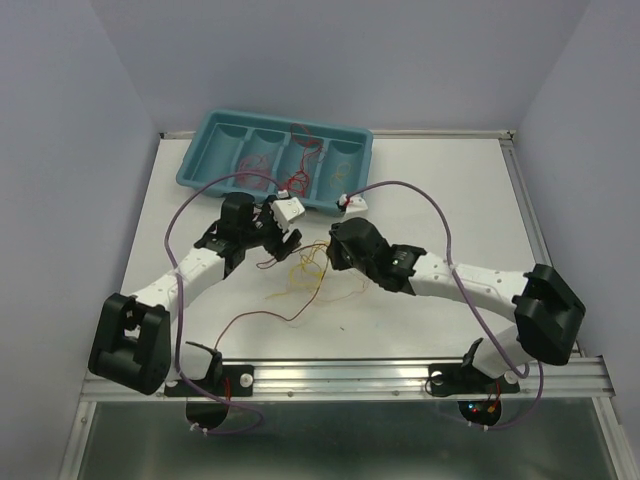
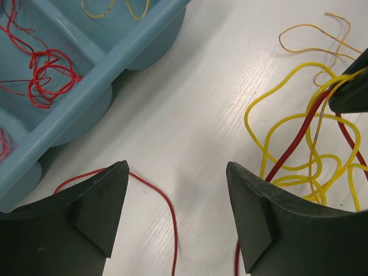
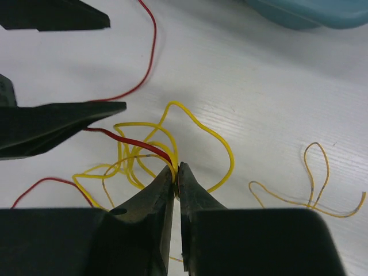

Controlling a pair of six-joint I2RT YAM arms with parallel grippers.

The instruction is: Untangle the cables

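Right gripper (image 3: 176,172) is pinched tight on the tangle (image 1: 308,272), right where a yellow strand meets the dark red strand (image 3: 129,140), low in the middle of its wrist view. My guess is it's grabbing that spot so it has one fixed point to pull from. Left gripper (image 2: 178,215) is spread wide with nothing in it, hanging over the table (image 1: 450,200) just left of the knot. A loose red wire (image 2: 164,201) crosses the gap between its fingers, so it's probably lined up to take a second strand. An orange wire (image 3: 311,184) sits apart at lower right. The blue tray (image 1: 200,165), top centre of the overhead view, has red wires in some compartments, which looks like the drop-off spot.
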